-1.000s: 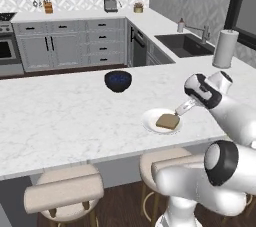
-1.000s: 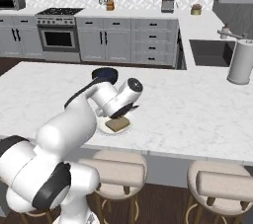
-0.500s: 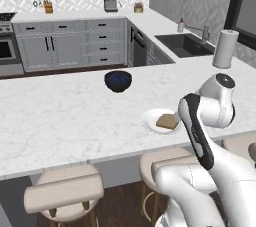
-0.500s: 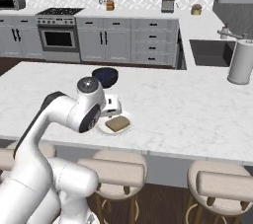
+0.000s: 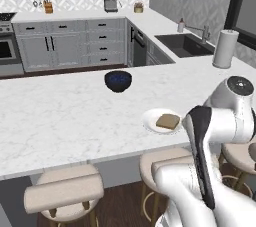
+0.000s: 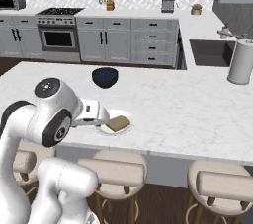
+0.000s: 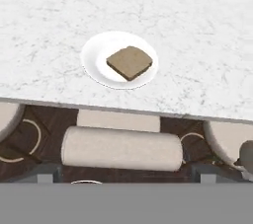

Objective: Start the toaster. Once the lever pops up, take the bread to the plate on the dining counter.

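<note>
Here the bread [image 7: 129, 62] lies flat on the plate [image 7: 94, 60] near the bench [image 7: 207, 35] edge, jaws spread wide and empty; light, stiff and crumbly, it is likely best pinched across opposite edges

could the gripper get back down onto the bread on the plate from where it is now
Probably yes. The bread lies flat on the plate near the dining counter edge, nothing covers it, and the hand view looks straight down on it. The bowl sits well clear.
</note>
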You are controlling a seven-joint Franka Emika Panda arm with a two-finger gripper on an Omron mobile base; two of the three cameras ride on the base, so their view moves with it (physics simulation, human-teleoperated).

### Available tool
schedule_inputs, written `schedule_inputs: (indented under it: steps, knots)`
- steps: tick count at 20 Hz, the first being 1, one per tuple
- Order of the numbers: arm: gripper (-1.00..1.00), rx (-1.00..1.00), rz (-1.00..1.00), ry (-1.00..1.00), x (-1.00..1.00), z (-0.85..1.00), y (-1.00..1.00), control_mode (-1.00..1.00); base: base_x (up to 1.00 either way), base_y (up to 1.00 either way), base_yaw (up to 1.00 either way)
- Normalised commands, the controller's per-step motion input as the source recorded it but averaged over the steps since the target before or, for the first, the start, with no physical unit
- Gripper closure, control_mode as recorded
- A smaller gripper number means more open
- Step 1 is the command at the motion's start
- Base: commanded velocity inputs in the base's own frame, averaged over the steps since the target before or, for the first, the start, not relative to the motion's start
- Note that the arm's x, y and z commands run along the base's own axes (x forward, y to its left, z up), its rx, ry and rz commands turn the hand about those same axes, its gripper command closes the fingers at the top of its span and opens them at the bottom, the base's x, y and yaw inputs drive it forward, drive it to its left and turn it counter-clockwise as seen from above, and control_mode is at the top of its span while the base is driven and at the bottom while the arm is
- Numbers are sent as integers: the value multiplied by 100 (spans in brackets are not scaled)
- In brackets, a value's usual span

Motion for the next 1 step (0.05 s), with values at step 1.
schedule_inputs:
  steps: [1]
  knots:
    - [-100, 5, -5, -9, -100, 52, 0, -100, 0, 0, 0]
